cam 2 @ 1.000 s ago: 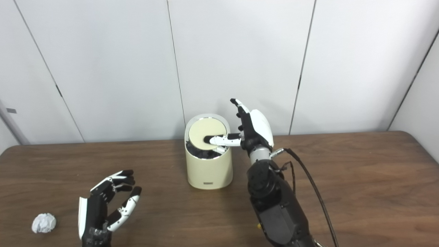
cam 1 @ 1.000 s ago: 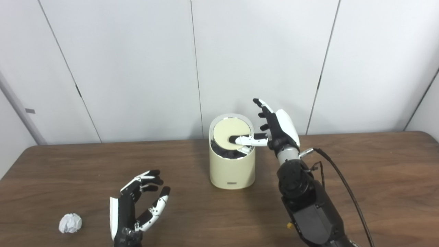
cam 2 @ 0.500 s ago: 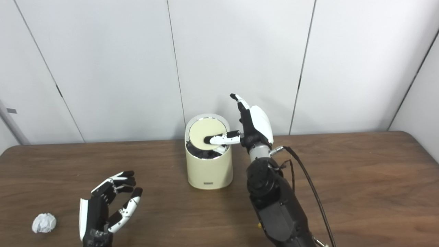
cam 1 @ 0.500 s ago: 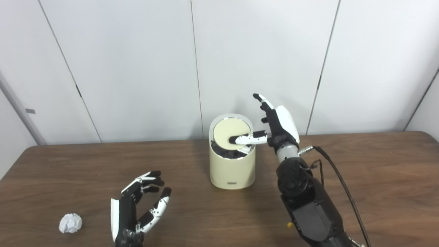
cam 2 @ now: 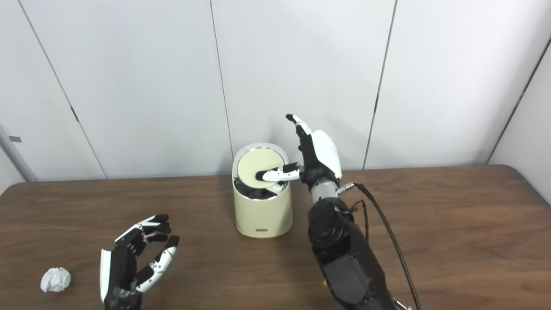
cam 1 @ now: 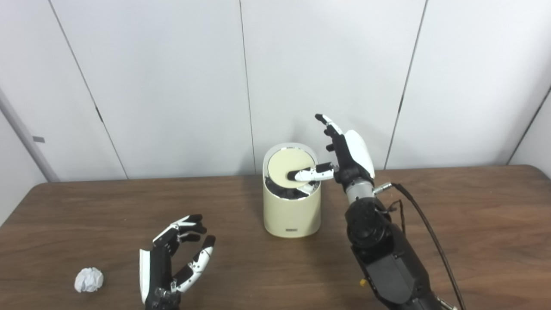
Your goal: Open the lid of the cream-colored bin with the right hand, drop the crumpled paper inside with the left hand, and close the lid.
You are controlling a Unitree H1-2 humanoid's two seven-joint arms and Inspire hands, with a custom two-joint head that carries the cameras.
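- The crumpled paper (cam 1: 88,279), a small white ball, lies on the wooden table (cam 1: 473,224) near its front left corner, touched by nothing
- Just right of it, but apart from it, the left hand (cam 1: 172,265) stands with palm turned sideways, fingers loosely curled and spread, holding nothing
- The cream-colored bin (cam 1: 292,193) stands upright toward the back of the table, near the middle, close to the grey wall panels (cam 1: 172,86)
- Its round lid (cam 1: 289,167) is shut; a glossy dark strip shows along the front of the rim
- The right hand (cam 1: 346,155) is beside the bin on its right, held upright; its thumb (cam 1: 312,174) reaches sideways over the rim and its dark tip rests on the lid, while the fingers point up and away, spread, grasping nothing
- A black cable (cam 1: 430,241) runs from the right wrist down along the forearm
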